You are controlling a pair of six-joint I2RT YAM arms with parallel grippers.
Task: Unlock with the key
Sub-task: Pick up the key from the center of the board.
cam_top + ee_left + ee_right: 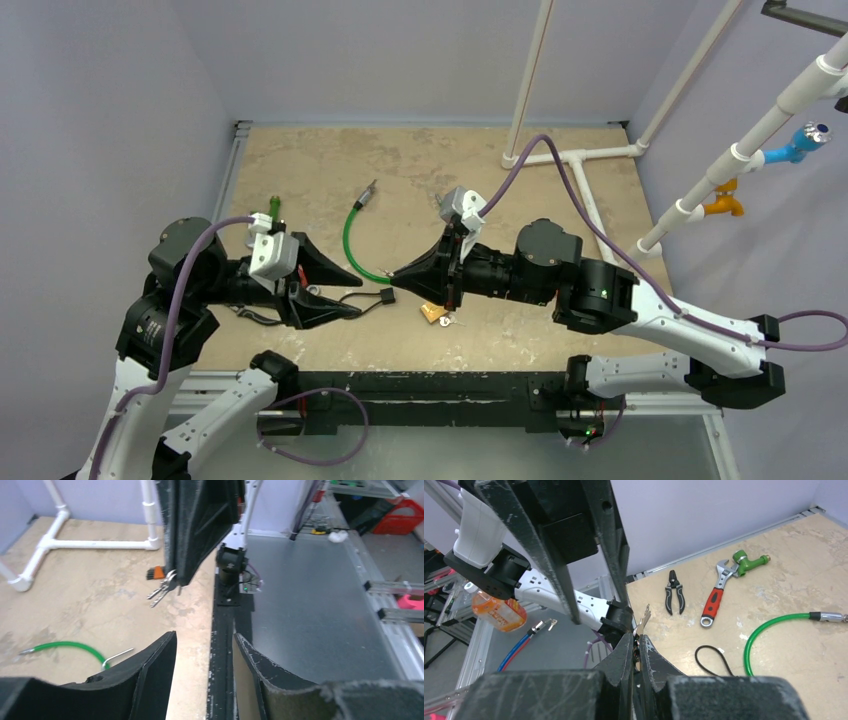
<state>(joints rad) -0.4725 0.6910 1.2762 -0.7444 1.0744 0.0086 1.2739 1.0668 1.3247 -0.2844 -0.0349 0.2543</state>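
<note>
Silver metal key (642, 622) is pinched in the right gripper (636, 642), fingers clamped tight on it, blade poking out past the tips. It's held clear of the tan table (300, 170), over the front-middle. Left gripper (205, 640) is partly open with nothing between the fingers, pointing at the right one, tips near but apart. Green cable with metal ends (350, 235) lies on the table just behind both grippers. Small orange-yellow object (432, 312) sits on the table under the right gripper; can't tell what it is. Black pliers (674, 597) and red-handled adjustable wrench (714, 600) lie side by side on the table.
</note>
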